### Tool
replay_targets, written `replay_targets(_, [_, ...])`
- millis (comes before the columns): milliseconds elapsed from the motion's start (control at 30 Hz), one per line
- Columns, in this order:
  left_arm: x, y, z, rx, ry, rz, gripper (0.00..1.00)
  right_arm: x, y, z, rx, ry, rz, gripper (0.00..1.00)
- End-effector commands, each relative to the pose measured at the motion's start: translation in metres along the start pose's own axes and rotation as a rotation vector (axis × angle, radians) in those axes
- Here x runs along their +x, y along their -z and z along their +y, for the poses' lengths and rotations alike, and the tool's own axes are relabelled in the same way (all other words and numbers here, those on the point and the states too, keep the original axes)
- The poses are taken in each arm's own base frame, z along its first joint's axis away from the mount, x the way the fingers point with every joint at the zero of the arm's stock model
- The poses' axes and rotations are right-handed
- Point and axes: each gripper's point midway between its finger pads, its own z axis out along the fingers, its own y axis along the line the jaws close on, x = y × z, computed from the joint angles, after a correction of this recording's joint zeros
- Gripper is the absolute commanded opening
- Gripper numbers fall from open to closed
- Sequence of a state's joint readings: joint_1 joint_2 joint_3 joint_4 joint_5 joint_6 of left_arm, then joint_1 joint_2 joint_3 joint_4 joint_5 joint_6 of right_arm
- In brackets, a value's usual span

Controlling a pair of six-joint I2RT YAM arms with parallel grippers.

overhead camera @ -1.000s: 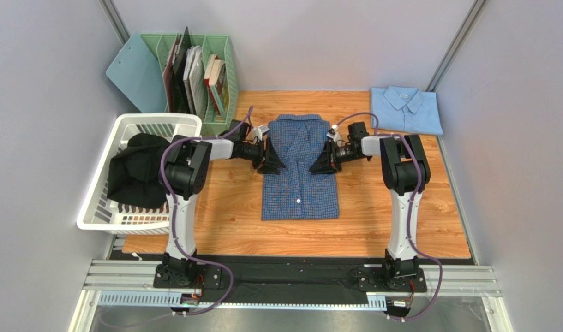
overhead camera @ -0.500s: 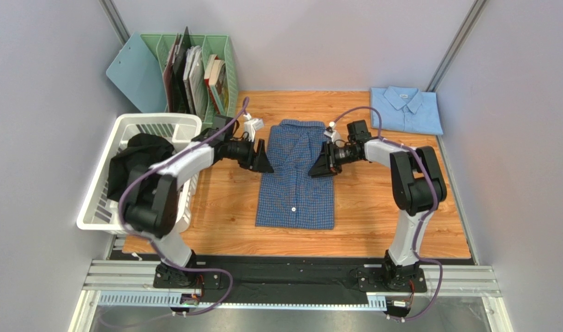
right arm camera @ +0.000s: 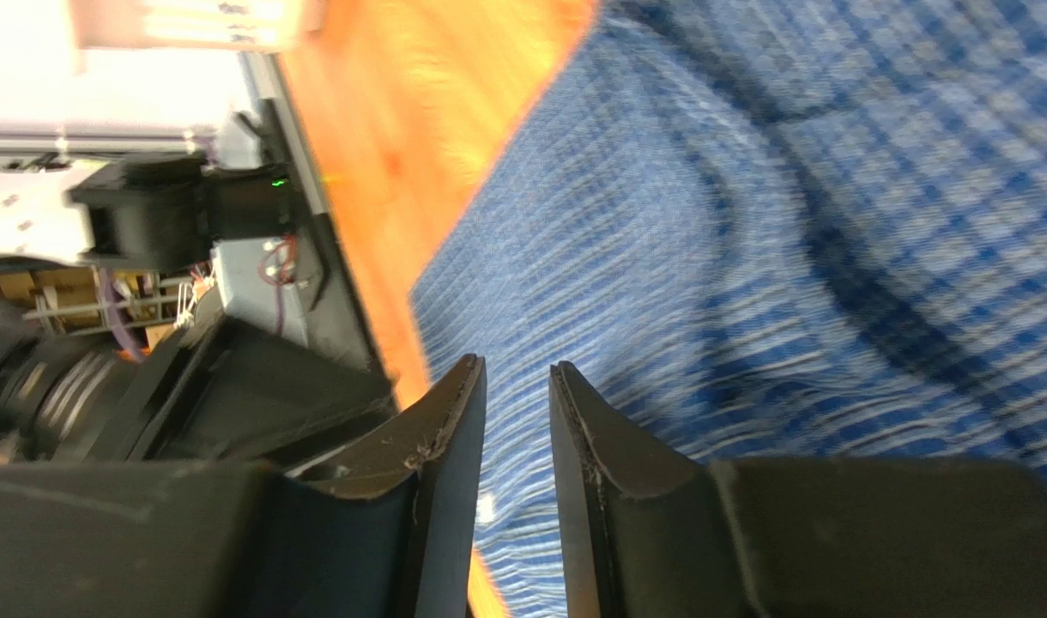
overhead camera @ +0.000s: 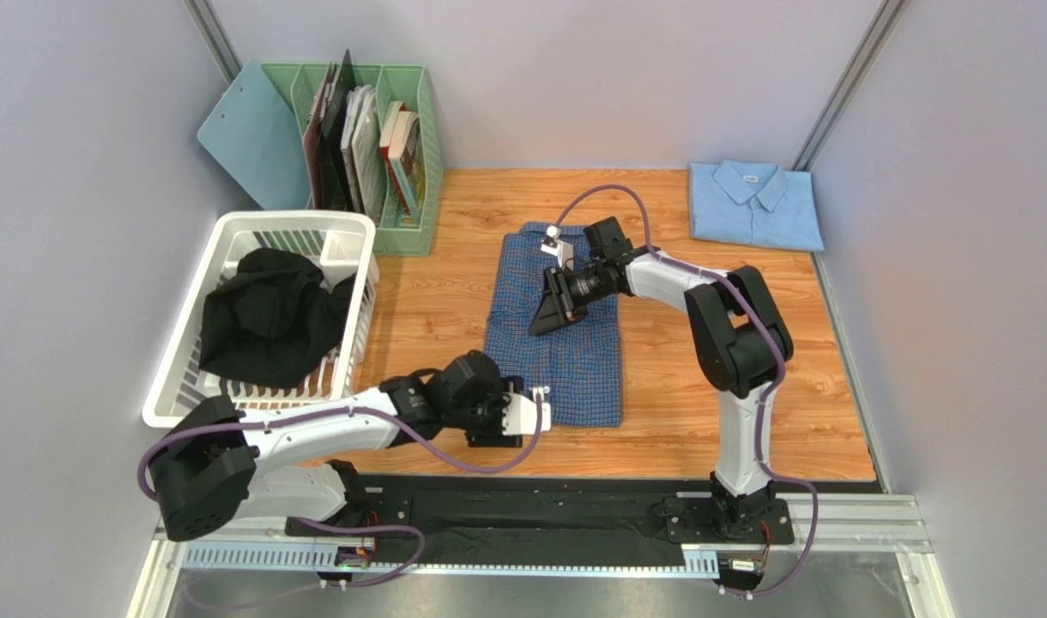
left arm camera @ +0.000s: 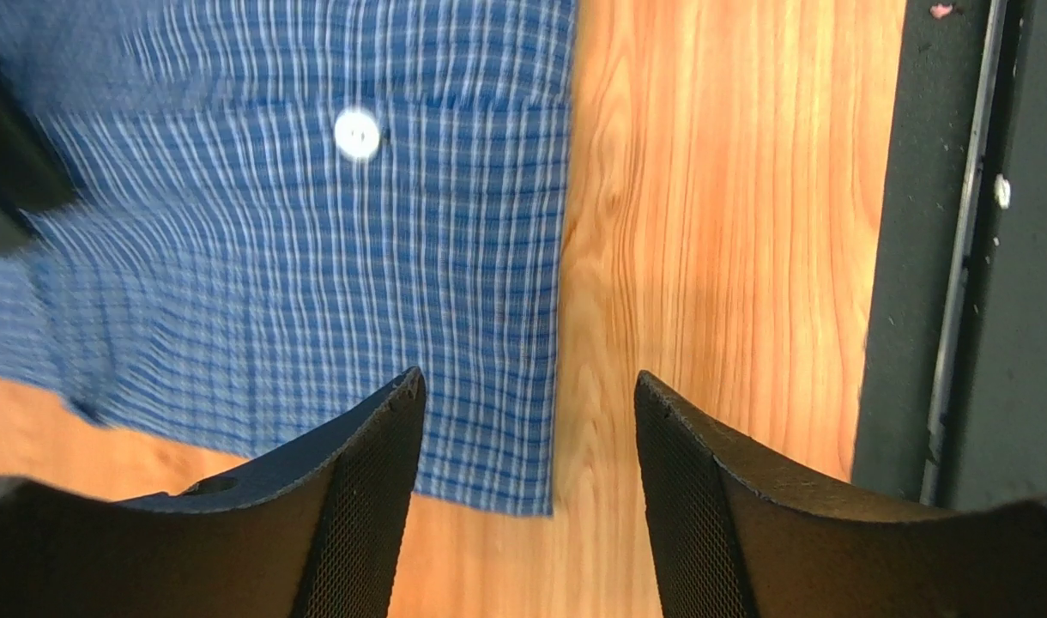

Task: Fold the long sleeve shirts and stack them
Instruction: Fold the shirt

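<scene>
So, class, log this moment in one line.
checked mid-blue fabric shirt: folded | left gripper: open at its near hem | right gripper: over it, grip unclear

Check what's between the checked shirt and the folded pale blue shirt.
Top view: bare wooden table, crossed by the right arm that extends over the checked shirt. Nothing else before the pale blue shirt.

Robot lab cell: grey partition walls (overhead camera: 954,258), aluminium base rail (overhead camera: 864,522).

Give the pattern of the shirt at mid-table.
The shirt is blue with a fine check; the left wrist view shows it best.
</scene>
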State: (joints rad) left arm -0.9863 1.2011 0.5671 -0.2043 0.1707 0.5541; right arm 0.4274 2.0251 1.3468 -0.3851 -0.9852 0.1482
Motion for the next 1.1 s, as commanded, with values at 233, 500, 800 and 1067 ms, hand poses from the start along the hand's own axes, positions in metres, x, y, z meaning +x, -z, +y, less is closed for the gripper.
replay_targets(233, [-0.037,-0.037,0.01,-0.149,-0.335,0.022,0.66,0.011,-0.017,-0.064,0.094,-0.127,0.051,0.25])
replay_targets(500, [-0.023,-0.053,0.016,-0.178,-0.372,0.128,0.48,0.023,-0.02,-0.07,0.091,-0.14,0.071,0.24])
replay_targets(800, [-0.07,0.005,-0.015,0.046,-0.243,0.013,0.0,0.045,-0.025,-0.045,0.062,-0.107,0.1,0.24])
replay_targets(1067, [-0.091,0.056,-0.031,0.202,-0.124,-0.006,0.0,0.098,-0.036,0.01,-0.009,-0.058,0.181,0.24])
